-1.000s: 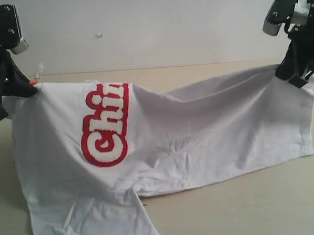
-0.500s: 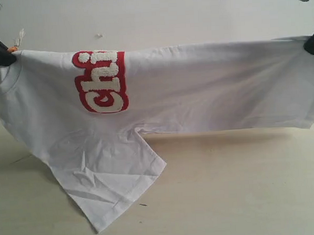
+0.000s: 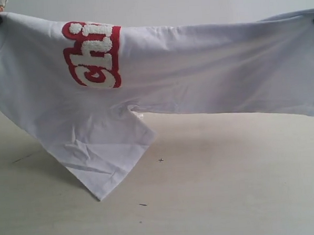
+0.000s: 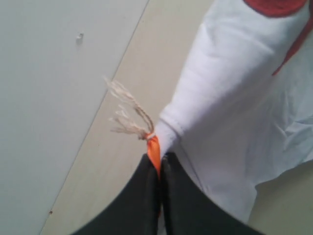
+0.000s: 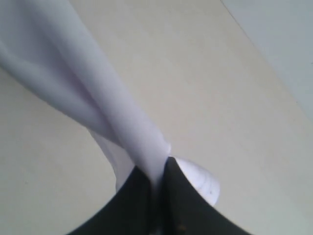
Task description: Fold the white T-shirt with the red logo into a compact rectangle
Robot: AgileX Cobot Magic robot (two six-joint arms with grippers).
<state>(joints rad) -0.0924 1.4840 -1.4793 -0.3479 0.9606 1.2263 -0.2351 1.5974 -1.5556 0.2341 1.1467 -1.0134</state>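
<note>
1. While both grippers hold the shirt up off the table [image 3: 229, 187], we class the step in hand as the lift-and-spread that comes ahead of a fold.
2. We check the left gripper [image 4: 160, 169]. Its jaws are pinched together on the neck end of the white T-shirt [image 3: 207, 67], with the orange tag [image 4: 153, 147] and a frayed string [image 4: 128, 110] at the tips.
3. We check the right gripper [image 5: 157, 171]. Its jaws are pinched together on a bunched fold of cloth at the opposite end.
4. We locate the shirt: it hangs as a taut band between the two grippers. The red logo [image 3: 93, 55] sits near the left end and runs over the top edge, so only part of the lettering shows.
5. We note one sleeve [image 3: 104, 157] hanging lowest. We cannot tell whether its tip touches the table.
6. We judge the task to be at an early stage, as no compact rectangle is formed yet.
7. We judge that the next move calls for lowering both arms together with even tension. The sleeve must land flat, not trapped underneath, and neither grip should release before the cloth rests on the table.
</note>
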